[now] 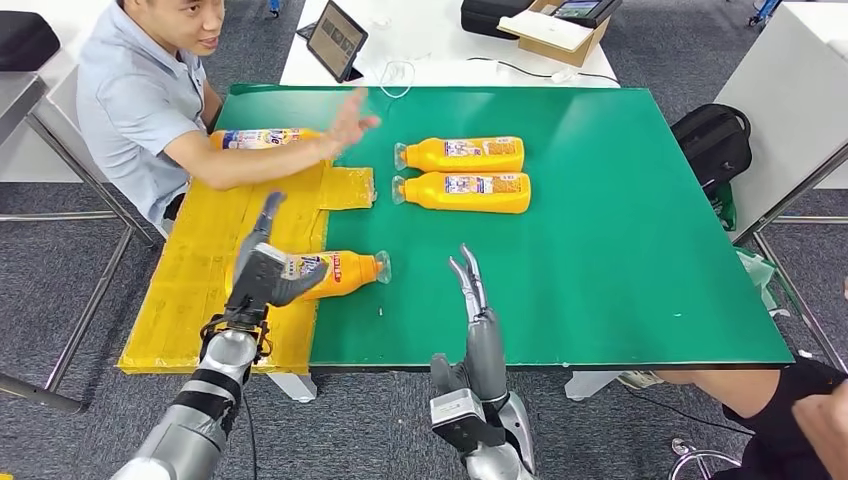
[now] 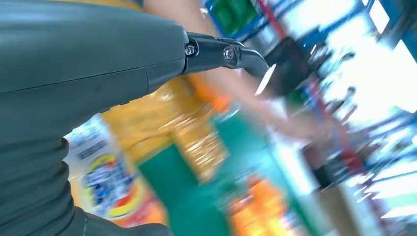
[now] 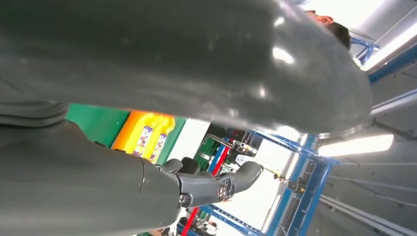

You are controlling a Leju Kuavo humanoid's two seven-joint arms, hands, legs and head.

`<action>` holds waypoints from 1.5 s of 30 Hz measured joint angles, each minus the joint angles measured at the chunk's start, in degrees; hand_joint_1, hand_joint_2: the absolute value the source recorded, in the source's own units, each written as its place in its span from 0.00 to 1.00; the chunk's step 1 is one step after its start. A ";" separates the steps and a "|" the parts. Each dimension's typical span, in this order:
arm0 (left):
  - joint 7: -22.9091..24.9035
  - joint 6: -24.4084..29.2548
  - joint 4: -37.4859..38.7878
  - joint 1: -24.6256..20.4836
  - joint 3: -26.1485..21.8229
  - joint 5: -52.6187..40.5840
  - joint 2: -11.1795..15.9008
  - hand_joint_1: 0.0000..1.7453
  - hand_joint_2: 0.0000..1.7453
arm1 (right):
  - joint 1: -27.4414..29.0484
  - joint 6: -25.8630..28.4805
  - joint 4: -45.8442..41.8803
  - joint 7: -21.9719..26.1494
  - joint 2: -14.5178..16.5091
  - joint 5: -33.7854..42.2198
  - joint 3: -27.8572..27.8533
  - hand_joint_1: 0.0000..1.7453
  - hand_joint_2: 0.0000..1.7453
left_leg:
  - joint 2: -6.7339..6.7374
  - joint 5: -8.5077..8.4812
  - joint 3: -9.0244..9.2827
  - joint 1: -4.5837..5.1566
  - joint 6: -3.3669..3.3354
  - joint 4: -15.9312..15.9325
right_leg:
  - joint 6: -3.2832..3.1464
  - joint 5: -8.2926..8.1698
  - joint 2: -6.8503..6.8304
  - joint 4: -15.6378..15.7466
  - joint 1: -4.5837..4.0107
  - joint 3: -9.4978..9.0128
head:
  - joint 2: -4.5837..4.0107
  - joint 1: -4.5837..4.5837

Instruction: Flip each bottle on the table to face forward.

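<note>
The nearest bottle (image 1: 335,272) lay on its side at lower left of centre in the head view, cap pointing right, its base end on the yellow mat (image 1: 200,290) and its neck over the green bench (image 1: 620,260). The left hand (image 1: 262,272) was laid over the bottle's base end, its fingers (image 1: 268,212) stretched up past the bottle; whether they actually clasped it could not be told. In the left wrist view the bottle's label (image 2: 105,177) sat just beside the palm.

The right hand (image 1: 475,325) hovered at lower centre, fingers straight and close together, holding nothing, apart from that bottle.

Two more bottles (image 1: 462,172) lay side by side at upper centre. A fourth bottle (image 1: 258,139) lay at upper left, behind a person's forearm (image 1: 262,165).
</note>
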State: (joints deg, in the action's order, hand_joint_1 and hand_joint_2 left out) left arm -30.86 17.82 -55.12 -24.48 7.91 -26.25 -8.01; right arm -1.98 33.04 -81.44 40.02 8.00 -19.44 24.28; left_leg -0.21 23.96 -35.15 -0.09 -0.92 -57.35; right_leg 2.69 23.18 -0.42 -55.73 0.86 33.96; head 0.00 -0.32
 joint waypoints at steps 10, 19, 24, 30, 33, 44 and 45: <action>4.00 -6.29 -17.67 5.50 -1.35 22.23 -3.35 0.00 1.00 | 0.38 4.12 0.01 -0.93 -0.79 -9.31 -2.11 0.00 1.00 | 0.00 0.00 -0.04 0.01 0.00 0.00 | 0.00 0.00 0.00 0.01 0.01 0.03 | 0.00 0.00; 3.79 -2.62 -32.39 17.19 -0.23 27.09 -4.65 0.00 1.00 | 0.55 -8.02 0.47 -8.65 -3.89 -7.78 -13.24 0.00 0.00 | 0.00 0.05 -0.07 0.02 -0.02 0.00 | 0.01 0.01 0.01 0.04 0.03 0.06 | 0.00 -0.02; 3.62 0.50 -36.25 24.02 1.21 26.80 -5.68 0.00 1.00 | 0.57 -11.79 0.68 -11.21 -3.62 -4.77 -19.03 0.00 0.50 | 0.00 0.06 -0.12 0.01 -0.02 0.00 | 0.01 0.02 0.01 0.04 0.02 0.12 | 0.00 0.00; 3.49 1.76 -37.05 26.72 2.69 26.90 -6.36 0.00 1.00 | 0.22 -11.39 1.28 -10.97 -4.00 -12.04 -20.04 0.00 1.00 | -0.01 0.04 -0.12 0.01 -0.03 0.01 | 0.01 0.02 0.00 0.04 0.00 0.11 | 0.00 -0.01; 3.20 1.82 -37.05 26.67 3.82 26.21 -6.39 0.00 1.00 | -1.81 -10.96 4.07 -12.41 -5.53 -17.23 -19.88 0.00 1.00 | 0.00 0.03 -0.12 0.02 -0.04 0.00 | 0.03 -0.01 0.00 0.04 0.02 0.09 | 0.00 -0.01; 6.75 1.46 -35.05 24.16 7.66 24.45 -6.44 0.00 1.00 | -17.43 -8.63 27.57 -21.70 -10.35 -32.36 -18.63 0.00 1.00 | -0.01 -0.08 -0.11 0.09 -0.14 -0.02 | 0.11 -0.09 -0.01 0.03 0.09 0.08 | 0.00 -0.02; 6.96 1.40 -34.80 24.04 7.79 24.45 -6.44 0.00 1.00 | -18.34 -8.45 29.20 -22.00 -10.58 -32.92 -18.46 0.00 1.00 | 0.00 -0.08 -0.11 0.08 -0.14 -0.02 | 0.11 -0.09 0.00 0.03 0.08 0.09 | 0.00 -0.02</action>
State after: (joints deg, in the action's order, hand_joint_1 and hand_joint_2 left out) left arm -23.91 19.22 -89.92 -0.44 15.70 -1.80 -14.45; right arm -20.32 24.59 -52.24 18.02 -2.58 -52.36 5.82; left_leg -0.21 23.87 -35.27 -0.01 -1.06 -57.38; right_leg 2.80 23.09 -0.43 -55.71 0.95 34.05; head 0.00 -0.34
